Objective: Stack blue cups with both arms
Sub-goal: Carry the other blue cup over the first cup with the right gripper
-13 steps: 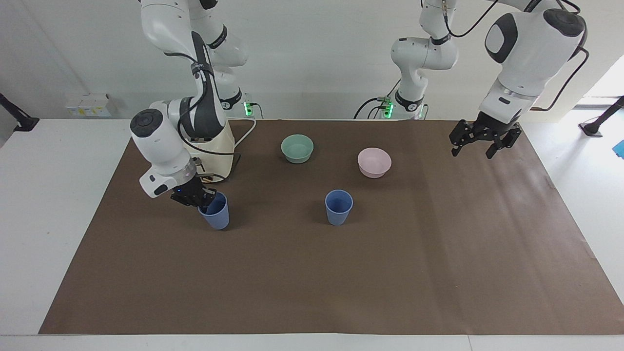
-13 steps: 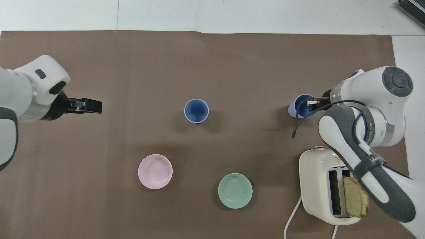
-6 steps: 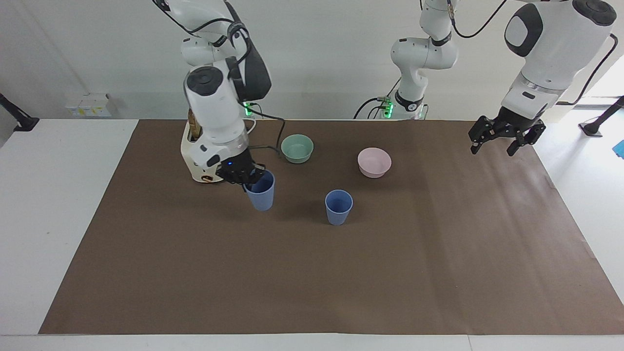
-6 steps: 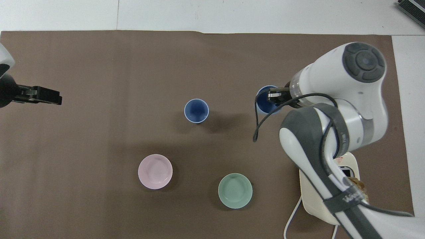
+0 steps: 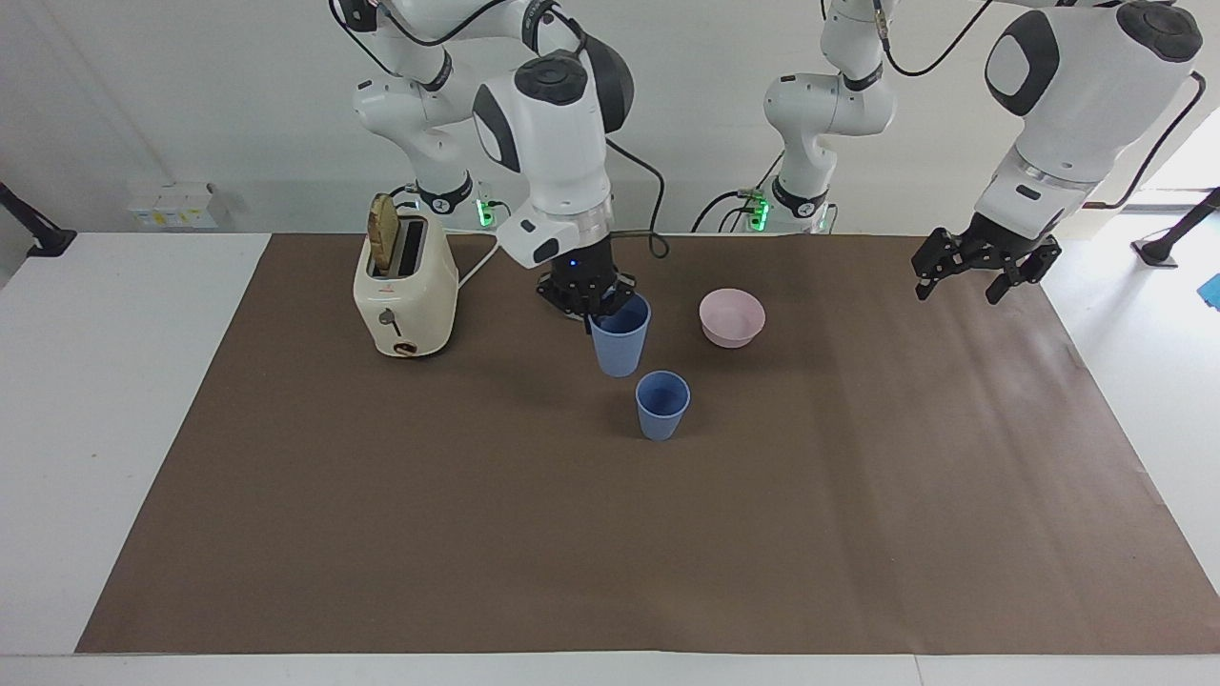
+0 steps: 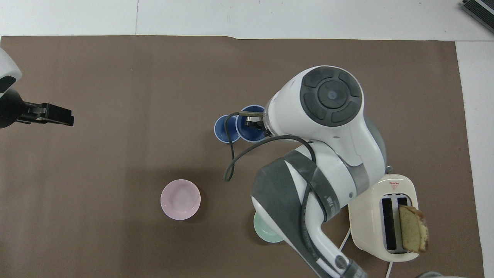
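Holding one blue cup [image 5: 620, 336] upright by its rim, the right gripper [image 5: 593, 297] hangs just short of the standing blue cup [image 5: 662, 404], toward the right arm's end. The left gripper [image 5: 982, 264] waits with its fingers spread and empty, well apart from that standing cup, so the right arm is nearer.

Cream toaster [image 5: 404, 295] holding a bread slice [image 5: 384, 232], pink bowl [image 5: 731, 317], mint-green bowl [image 6: 264, 233], brown table cover [image 5: 610, 534]

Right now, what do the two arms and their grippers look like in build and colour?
Both arms are white with rounded segments and dark grey-black joint caps. A black cable runs along the right arm's forearm, and a small blue light shows above the right gripper. The left gripper is also black and two-fingered, and a black cable loops around the left arm's upper links. Green lights show at both bases.
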Controlling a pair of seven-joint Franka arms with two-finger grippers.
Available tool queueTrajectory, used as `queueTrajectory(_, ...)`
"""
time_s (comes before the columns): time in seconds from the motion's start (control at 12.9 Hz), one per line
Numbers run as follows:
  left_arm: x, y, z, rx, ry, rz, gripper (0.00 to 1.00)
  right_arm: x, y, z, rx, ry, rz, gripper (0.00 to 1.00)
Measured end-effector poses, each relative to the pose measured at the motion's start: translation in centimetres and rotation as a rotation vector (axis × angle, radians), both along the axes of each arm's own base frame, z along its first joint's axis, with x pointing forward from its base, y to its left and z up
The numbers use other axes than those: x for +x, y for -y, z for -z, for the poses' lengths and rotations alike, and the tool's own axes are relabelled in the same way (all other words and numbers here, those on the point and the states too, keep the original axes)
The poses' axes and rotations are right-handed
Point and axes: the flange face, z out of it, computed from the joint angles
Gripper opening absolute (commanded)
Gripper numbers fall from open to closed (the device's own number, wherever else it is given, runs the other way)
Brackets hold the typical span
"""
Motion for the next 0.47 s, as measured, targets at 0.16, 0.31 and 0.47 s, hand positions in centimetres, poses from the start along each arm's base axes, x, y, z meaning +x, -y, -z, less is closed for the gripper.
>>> queueTrajectory(0.16, -0.2, -0.1, 0.0, 0.001, -0.014, -0.002, 1.00, 0.3, -2.8, 0.5, 0.016, -0.005, 0.009, 0.00)
queueTrajectory(0.31, -0.6, -0.2, -0.4, 0.001, -0.026, -0.002, 1.00, 1.4, -3.0, 2.1, 0.012, -0.021, 0.016, 0.00)
queueTrajectory(0.47, -0.9, -0.3, -0.9, 0.000, -0.028, -0.002, 1.00, 2.3, -2.7, 3.7, -0.002, -0.035, 0.024, 0.00)
